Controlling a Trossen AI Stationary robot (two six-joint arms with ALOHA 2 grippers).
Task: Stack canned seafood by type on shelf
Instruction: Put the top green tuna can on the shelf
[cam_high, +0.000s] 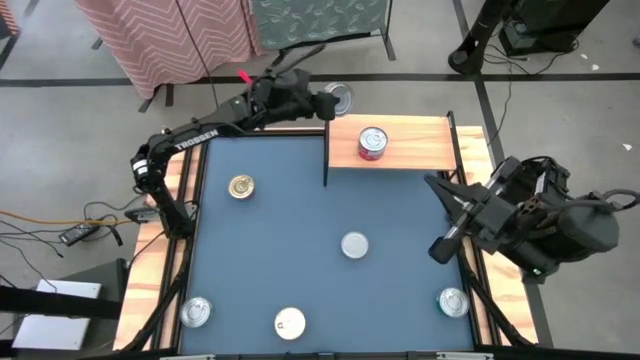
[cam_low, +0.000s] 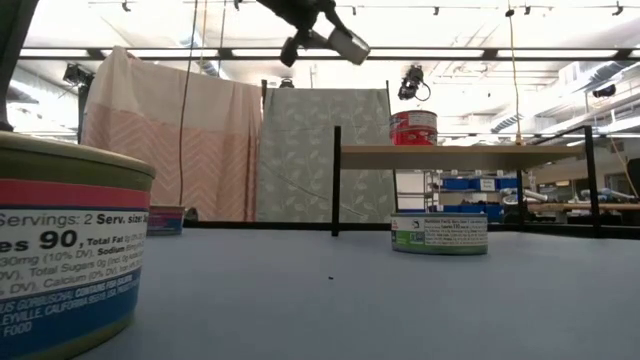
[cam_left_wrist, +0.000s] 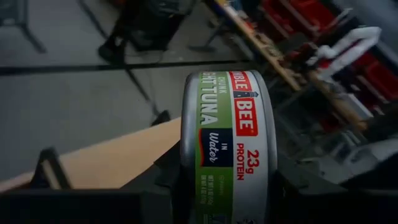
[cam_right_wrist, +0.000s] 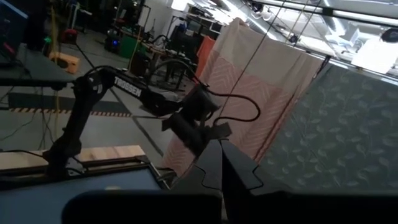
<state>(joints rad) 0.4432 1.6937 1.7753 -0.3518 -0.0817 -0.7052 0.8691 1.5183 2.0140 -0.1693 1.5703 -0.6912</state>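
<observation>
Short round tin (cam_left_wrist: 227, 149), shiny metal rim, green-and-red paper label, clamped on edge between the left gripper (cam_high: 332, 101) fingers, held high just past the shelf's back-left corner. Shelf (cam_high: 410, 145): light-wood plank, thin dark metal uprights, at the table's far right; a red-labelled can (cam_high: 372, 143) with silver lid stands on it. Five more tins scattered on the matte blue table (cam_high: 280, 230), one gold-lidded (cam_high: 240, 187), one white-lidded (cam_high: 290, 322). Right gripper (cam_high: 438, 250) clenched, empty, over the table's right edge.

The high camera looked steeply down on the table (cam_high: 300, 210). The low camera sat at tabletop level, facing the far shelf (cam_low: 460, 155), which both showed.
</observation>
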